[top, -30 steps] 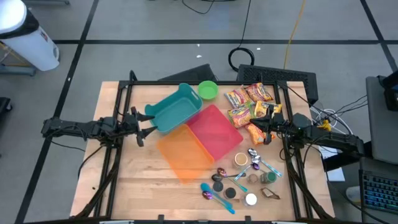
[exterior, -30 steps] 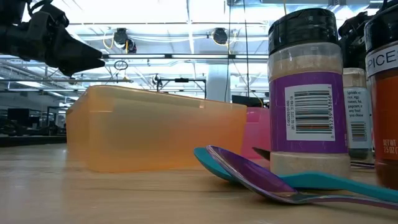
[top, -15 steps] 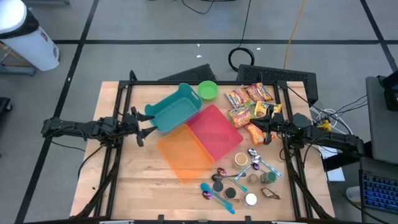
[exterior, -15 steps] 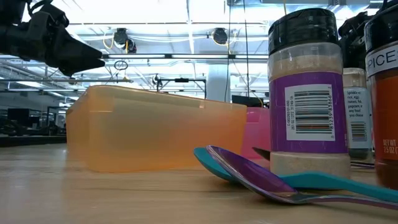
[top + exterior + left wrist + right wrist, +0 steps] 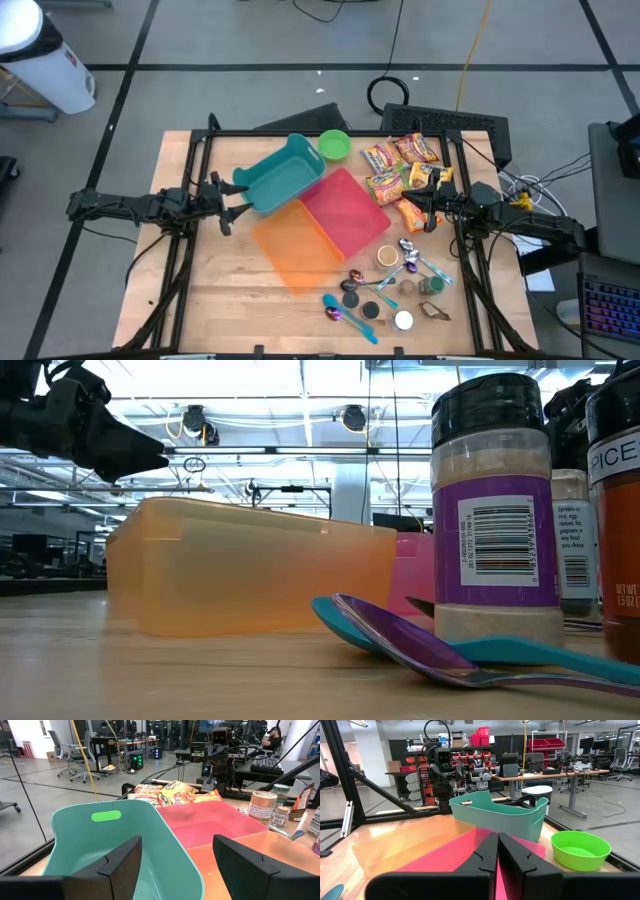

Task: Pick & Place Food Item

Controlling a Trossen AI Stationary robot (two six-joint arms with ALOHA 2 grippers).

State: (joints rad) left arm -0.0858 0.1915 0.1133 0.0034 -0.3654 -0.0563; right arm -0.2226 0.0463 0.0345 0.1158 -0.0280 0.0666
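We are listing, left to right: left tool (image 5: 232, 203) sitting open just beside the teal plastic bin (image 5: 279, 176), apparently awaiting use; orange (image 5: 293, 238) and pink translucent bins (image 5: 346, 209) lying empty; crinkly yellow-red snack packets (image 5: 398, 165) waiting near the empty, closed right tool (image 5: 424, 207).

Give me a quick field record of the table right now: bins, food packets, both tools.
Teal bin: far left of the bin cluster
Pink bin: centre
Orange bin: nearest the front edge
Green bowl: behind the teal bin
Snack packets: on the table, right of the pink bin, none binned
Left tool: open, beside the teal bin, holding nothing
Right tool: shut, empty, by the packets
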